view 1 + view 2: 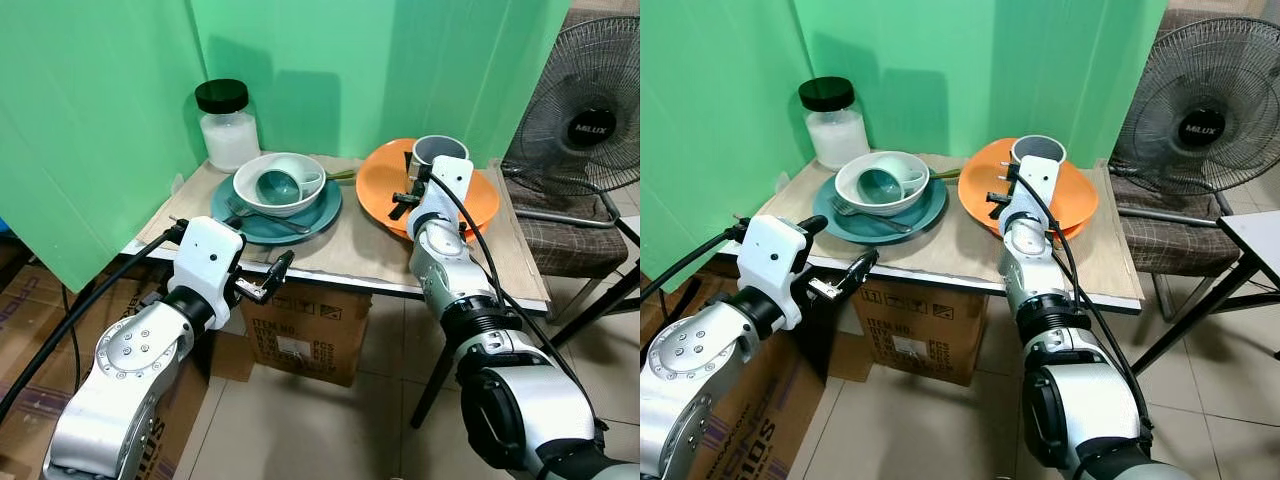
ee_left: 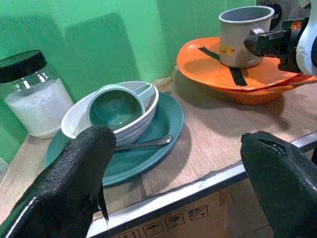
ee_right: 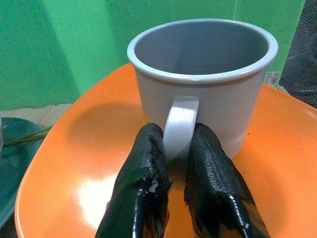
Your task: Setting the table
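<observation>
On the small table (image 1: pixel 350 255), a teal plate (image 1: pixel 315 212) carries a white bowl (image 1: pixel 255 195) with a teal cup (image 1: pixel 278 186) lying in it and a fork (image 1: pixel 268 217) beside it. To the right, an orange plate (image 1: pixel 380 180) holds a grey mug (image 3: pixel 203 74). My right gripper (image 3: pixel 178 144) is shut on the mug's handle (image 3: pixel 180 121), over the orange plate. In front of the table's near edge, my left gripper (image 2: pixel 178 144) stands open, with nothing between its fingers (image 1: pixel 277 274).
A glass jar (image 1: pixel 228 125) with a black lid stands at the table's back left, against the green backdrop. A floor fan (image 1: pixel 590 110) and a checked seat (image 1: pixel 560 240) are to the right. A cardboard box (image 1: pixel 310 335) sits under the table.
</observation>
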`<state>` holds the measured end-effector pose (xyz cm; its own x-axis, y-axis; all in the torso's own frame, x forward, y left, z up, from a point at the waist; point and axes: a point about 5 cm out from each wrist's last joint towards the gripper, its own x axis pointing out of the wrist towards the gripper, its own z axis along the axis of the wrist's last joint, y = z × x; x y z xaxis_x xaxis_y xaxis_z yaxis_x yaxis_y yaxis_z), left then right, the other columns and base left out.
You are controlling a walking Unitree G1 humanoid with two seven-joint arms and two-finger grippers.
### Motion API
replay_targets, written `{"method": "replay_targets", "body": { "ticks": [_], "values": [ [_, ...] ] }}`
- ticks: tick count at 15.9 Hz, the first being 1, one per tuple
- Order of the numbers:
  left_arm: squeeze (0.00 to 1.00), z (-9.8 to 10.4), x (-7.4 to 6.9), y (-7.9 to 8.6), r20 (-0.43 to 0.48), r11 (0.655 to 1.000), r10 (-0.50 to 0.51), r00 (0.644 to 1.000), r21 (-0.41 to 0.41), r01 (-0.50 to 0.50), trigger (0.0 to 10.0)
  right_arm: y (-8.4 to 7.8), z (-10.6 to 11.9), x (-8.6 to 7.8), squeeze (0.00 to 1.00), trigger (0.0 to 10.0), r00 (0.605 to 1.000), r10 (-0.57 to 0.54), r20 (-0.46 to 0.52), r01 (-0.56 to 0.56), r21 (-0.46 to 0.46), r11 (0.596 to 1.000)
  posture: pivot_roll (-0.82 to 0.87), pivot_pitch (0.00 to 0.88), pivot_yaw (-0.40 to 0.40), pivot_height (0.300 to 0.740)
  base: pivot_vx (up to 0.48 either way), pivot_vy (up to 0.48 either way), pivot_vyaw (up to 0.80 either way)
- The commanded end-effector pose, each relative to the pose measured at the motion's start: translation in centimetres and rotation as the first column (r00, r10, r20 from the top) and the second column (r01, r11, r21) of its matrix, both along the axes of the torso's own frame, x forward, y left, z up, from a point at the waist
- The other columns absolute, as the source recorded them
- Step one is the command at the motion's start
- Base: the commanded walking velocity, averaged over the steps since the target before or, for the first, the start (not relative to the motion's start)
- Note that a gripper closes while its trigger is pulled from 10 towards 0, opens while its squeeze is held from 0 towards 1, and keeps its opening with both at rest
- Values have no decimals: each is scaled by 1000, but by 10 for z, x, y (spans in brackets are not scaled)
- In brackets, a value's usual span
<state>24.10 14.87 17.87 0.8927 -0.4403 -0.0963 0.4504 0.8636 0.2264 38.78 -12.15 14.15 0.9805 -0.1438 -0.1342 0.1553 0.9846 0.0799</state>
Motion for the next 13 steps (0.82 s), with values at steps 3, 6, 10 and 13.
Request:
{"method": "replay_targets", "body": {
  "ticks": [3,6,10,13],
  "values": [
    [90,2,-1,-2,3,1000,-12,1000,7,12,10000,0,6,3,0,0,1000,18,25,-17,-11,1000,-46,3,23,740,0,0,0],
    [86,3,-2,-2,13,1000,-5,1000,10,5,10000,-2,20,0,0,0,987,68,147,-65,-28,998,-43,1,18,740,0,0,0],
    [78,7,-3,-3,32,1000,28,999,-4,-27,10000,-14,52,-18,0,0,939,69,338,-101,78,992,-41,2,15,740,0,0,0],
    [63,11,-2,-3,71,996,92,993,-8,-92,10000,-28,76,-62,0,10000,876,170,452,-184,-14,983,-54,5,23,740,0,0,0]
  ]
}}
